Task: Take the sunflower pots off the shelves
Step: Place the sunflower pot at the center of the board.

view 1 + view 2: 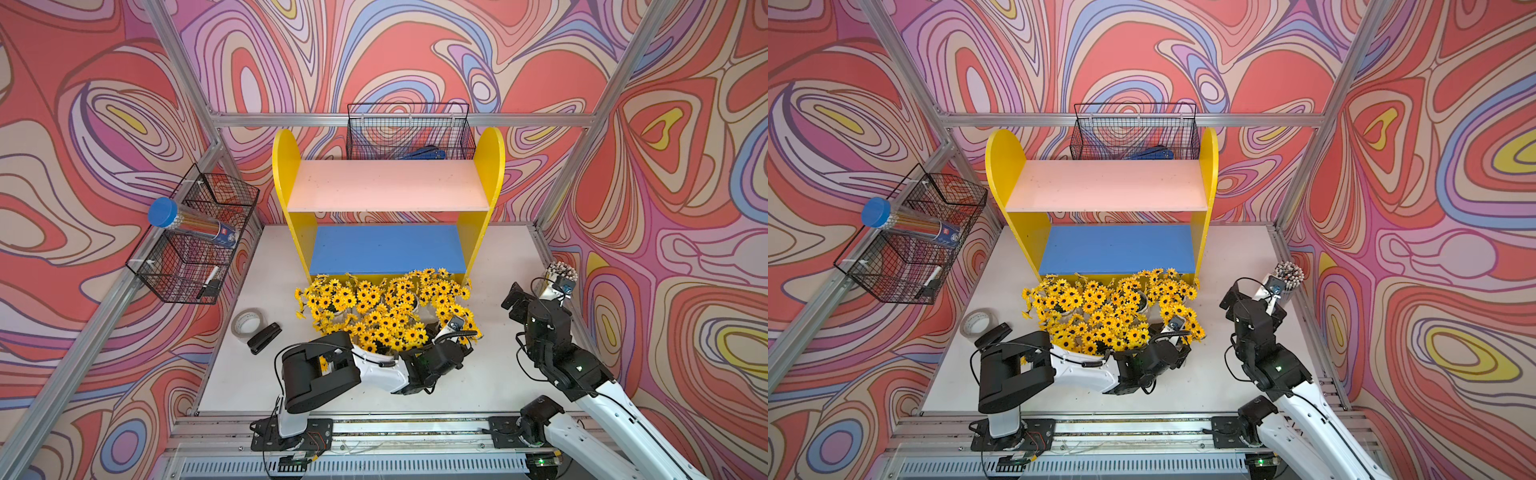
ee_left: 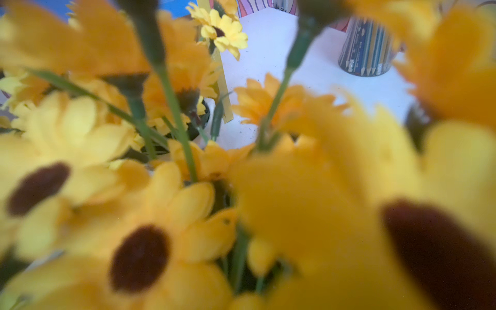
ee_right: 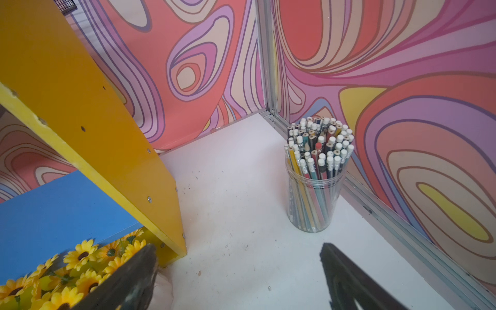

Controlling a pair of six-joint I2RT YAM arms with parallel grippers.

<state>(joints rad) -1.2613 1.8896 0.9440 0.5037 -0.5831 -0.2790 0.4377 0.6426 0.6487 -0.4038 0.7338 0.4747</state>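
Note:
The sunflower pots stand bunched together on the table just in front of the shelves; in both top views the pink and blue boards are bare. My left gripper is buried in the blooms at the bunch's near right edge. Sunflower heads fill the left wrist view and hide the fingers, so neither the jaws nor any grip can be made out. My right gripper hovers open over bare table, to the right of the shelves' yellow side panel, with nothing between its fingers.
A clear cup of pencils stands by the right wall just beyond the right gripper. A tape roll and a black stapler lie left of the flowers. Black wire baskets hang on the left wall and behind the shelves.

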